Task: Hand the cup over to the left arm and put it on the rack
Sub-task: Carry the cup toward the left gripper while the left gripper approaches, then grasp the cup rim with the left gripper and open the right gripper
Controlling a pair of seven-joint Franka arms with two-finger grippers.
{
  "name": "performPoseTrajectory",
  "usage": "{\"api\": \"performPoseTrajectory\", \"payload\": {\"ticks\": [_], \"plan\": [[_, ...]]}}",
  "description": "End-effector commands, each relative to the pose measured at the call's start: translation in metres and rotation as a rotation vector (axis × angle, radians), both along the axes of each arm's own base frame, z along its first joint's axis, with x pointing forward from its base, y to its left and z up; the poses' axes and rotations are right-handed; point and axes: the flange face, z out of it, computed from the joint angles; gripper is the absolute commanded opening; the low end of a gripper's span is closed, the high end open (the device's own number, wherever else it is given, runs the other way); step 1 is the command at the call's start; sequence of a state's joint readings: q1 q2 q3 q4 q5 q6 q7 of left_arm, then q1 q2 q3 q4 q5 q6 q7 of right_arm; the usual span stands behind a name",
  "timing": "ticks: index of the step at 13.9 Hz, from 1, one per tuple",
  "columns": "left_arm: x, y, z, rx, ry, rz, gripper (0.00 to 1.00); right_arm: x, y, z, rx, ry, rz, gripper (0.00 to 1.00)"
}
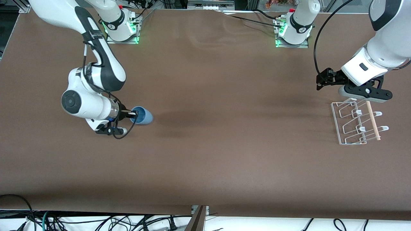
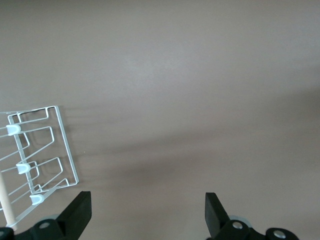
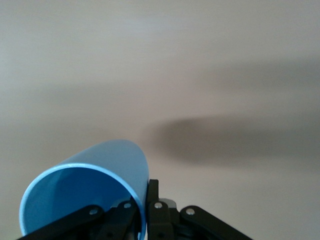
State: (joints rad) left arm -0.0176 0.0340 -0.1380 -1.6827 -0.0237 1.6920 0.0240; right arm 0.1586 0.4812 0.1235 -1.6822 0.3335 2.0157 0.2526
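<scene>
The light blue cup (image 1: 143, 116) is held on its side over the table toward the right arm's end. My right gripper (image 1: 131, 113) is shut on its rim, one finger inside and one outside. In the right wrist view the cup (image 3: 100, 165) fills the lower corner around the gripper (image 3: 145, 192), with its shadow on the table below. My left gripper (image 1: 366, 92) is open and empty, hovering over the edge of the white wire rack (image 1: 353, 125) that lies farther from the front camera. In the left wrist view the rack (image 2: 62, 145) is beside the open gripper (image 2: 147, 201).
A thin wooden rod (image 1: 373, 119) lies across the rack, with white hooks (image 1: 383, 128) beside it. The brown table (image 1: 224, 112) stretches between the two arms. Cables hang along the table's front edge (image 1: 96, 221).
</scene>
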Motion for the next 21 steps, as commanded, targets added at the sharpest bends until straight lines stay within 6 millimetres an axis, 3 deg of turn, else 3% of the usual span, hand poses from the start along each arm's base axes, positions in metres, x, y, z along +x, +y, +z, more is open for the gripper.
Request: {"api": "performPoseTrajectory", "payload": {"ticks": [1,5,7,9,11,15,17,21], "plan": [[-0.009,-0.017,0.003,-0.01,0.048,-0.03,1.0,0.022,0.071,0.029,0.093,0.062,-0.138,0.0],[-0.024,-0.051,-0.016,-0.055,0.177,-0.155,1.0,0.009,0.16,0.091,0.249,0.146,-0.343,0.0],[-0.022,-0.059,-0.028,-0.107,0.209,-0.237,1.0,0.004,0.188,0.129,0.354,0.187,-0.389,0.0],[-0.022,-0.07,-0.039,-0.126,0.226,-0.357,1.0,-0.001,0.206,0.153,0.419,0.242,-0.442,0.0],[-0.027,-0.086,-0.037,-0.143,0.218,-0.449,1.0,-0.008,0.219,0.167,0.446,0.288,-0.47,0.0],[-0.028,-0.114,-0.029,-0.354,0.145,-0.619,1.0,-0.04,0.263,0.169,0.47,0.373,-0.438,0.0],[-0.031,-0.147,-0.025,-0.397,0.054,-0.767,1.0,-0.044,0.27,0.165,0.464,0.382,-0.431,0.0],[-0.026,-0.165,-0.016,-0.459,-0.101,-0.961,1.0,-0.051,0.28,0.165,0.46,0.386,-0.419,0.0]]}}
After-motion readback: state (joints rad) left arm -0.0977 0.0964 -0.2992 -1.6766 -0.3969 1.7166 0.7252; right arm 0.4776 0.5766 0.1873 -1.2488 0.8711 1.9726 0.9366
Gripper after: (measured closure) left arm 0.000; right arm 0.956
